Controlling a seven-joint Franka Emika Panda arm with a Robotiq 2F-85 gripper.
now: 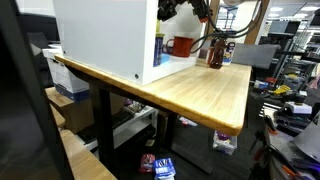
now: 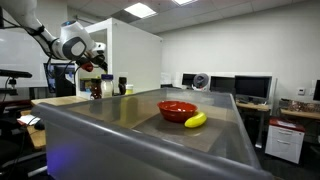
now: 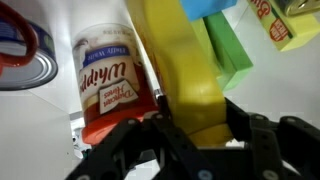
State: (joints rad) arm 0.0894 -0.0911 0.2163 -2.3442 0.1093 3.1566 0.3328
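Note:
In the wrist view my gripper (image 3: 197, 118) is shut on a tall yellow object (image 3: 180, 55), one black finger (image 3: 150, 125) on its left side and the other on its right. Just left of it, nearly touching, stands a tub labelled "Whipped" (image 3: 110, 80) with a red lid. Beyond the yellow object lie a green block (image 3: 228, 55) and a blue block (image 3: 205, 8). In both exterior views the gripper (image 1: 192, 12) (image 2: 90, 66) reaches in beside a big white box (image 1: 105, 35); what it holds is too small to make out there.
A tin can (image 3: 18, 60) lies at the left and a yellow packet (image 3: 285, 25) at the top right. A red mug (image 1: 182, 45) stands in the white box and a brown bottle (image 1: 215, 52) on the wooden table (image 1: 200, 95). A red bowl (image 2: 177, 109) and a banana (image 2: 195, 120) rest on a grey surface.

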